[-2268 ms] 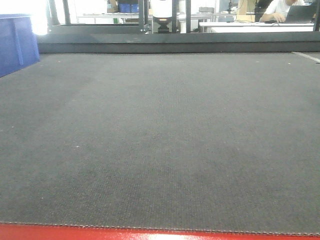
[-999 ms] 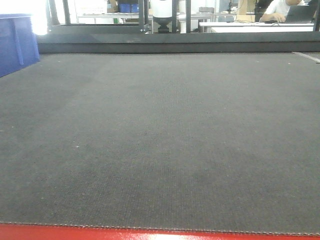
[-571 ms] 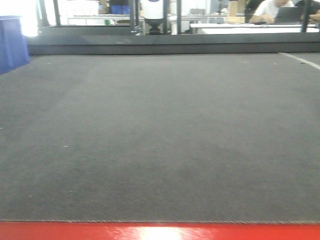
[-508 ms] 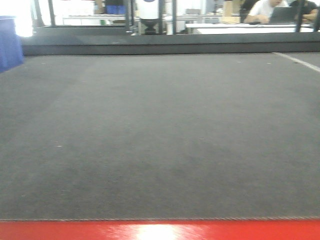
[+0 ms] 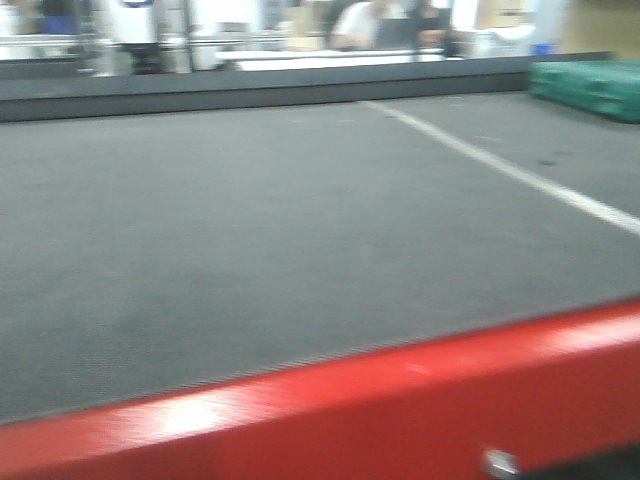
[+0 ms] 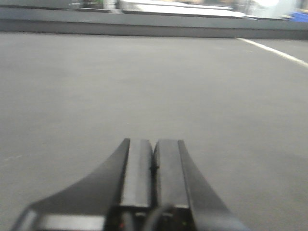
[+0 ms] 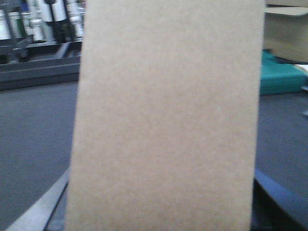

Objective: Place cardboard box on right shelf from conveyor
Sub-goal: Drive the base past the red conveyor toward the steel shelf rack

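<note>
**Cardboard box and carrier.** The cardboard box (image 7: 163,120) is shown in the right wrist view, where its plain tan face fills the middle of the frame from the top edge to the bottom edge. It is held upright, close to the camera, above the conveyor (image 5: 300,240). The dark grey belt is seen behind the box on both sides.

**Right end effector.** The right end effector (image 7: 159,219) is closed on the cardboard box. Only parts of its two fingers are seen. One grey finger (image 7: 33,209) emerges at the lower left of the box, and a dark one (image 7: 281,197) at the lower right. The contact faces are hidden by the box.

**Left end effector.** In the left wrist view the left end effector (image 6: 154,147) is shown closed and empty. Its two dark fingers are pressed flat against each other, with only a thin seam between them. It is held low over the belt and points toward the far edge of the conveyor.

**Conveyor.** In the front view, which is blurred, the belt is bounded at its near edge by a glossy red edge (image 5: 380,400). This edge runs at a slant and is higher on the right. A white line (image 5: 500,165) is marked across the right part of the belt. A green object (image 5: 590,85) is seen at the far right corner of the conveyor. It is also seen in the right wrist view, just right of the box.
</note>
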`<move>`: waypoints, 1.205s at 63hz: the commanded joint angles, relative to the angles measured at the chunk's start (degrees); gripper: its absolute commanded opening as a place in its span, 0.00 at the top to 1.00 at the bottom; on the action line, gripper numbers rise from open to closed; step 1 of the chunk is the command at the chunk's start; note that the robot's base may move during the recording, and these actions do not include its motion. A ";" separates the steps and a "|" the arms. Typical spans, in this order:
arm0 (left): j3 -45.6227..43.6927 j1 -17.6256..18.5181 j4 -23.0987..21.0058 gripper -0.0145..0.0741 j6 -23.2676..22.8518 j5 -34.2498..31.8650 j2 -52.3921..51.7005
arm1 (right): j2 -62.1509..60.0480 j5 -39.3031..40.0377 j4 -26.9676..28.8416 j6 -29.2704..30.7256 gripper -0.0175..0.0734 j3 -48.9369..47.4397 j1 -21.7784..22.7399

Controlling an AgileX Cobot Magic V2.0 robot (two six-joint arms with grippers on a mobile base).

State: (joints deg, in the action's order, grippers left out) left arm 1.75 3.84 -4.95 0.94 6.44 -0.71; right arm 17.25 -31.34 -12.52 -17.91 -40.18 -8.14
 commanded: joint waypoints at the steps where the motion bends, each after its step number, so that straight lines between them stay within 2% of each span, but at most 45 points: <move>1: -0.16 0.16 -0.27 0.97 -0.29 -4.87 -0.65 | 0.51 5.98 -0.80 0.62 0.61 -1.60 0.34; 76: -0.16 0.16 -0.27 0.97 -0.29 -4.87 -0.65 | 0.51 5.98 -0.80 0.62 0.61 -1.60 0.34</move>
State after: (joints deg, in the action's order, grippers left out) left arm 1.75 3.84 -4.95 0.94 6.44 -0.71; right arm 17.25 -31.34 -12.52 -17.81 -40.18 -8.14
